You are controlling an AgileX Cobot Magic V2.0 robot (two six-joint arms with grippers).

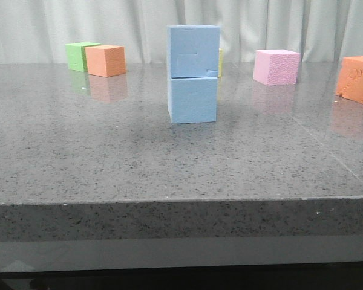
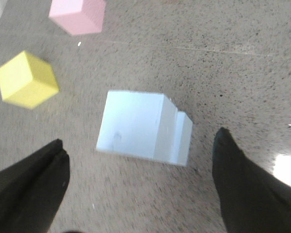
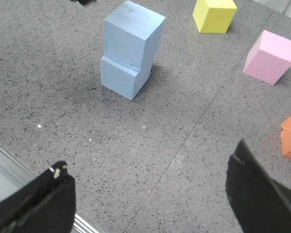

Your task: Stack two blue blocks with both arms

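Black and angular, left gripper (image 2: 138, 145) spread wide, fingers (image 2: 34, 179) well apart, gripping nothing, hovering above the blue stack without contact. Likewise released, right gripper (image 3: 148, 182) wide open with dark fingers (image 3: 262, 194) far apart, holding nothing, well clear of the blocks.

Stacked near the middle of the grey speckled stone table (image 1: 78, 163): upper blue block (image 1: 193, 51) resting on lower blue block (image 1: 193, 100), forming an upright column with its long axis vertical. Slightly offset, upper cube overhanging one edge and leaving a narrow step of the lower cube exposed in both wrist views. Light blue foam, matte, square-edged; faint rectangular imprint on the front face of the upper cube, small notch at its lower right corner.

Left to right across the back of the table: green cube (image 1: 80, 56) touching or just beside an orange cube (image 1: 106, 60); a sliver of yellow cube (image 1: 220, 63) behind the stack; rough-textured pink cube (image 1: 276, 66); ragged orange block (image 1: 357, 79) at the right edge.
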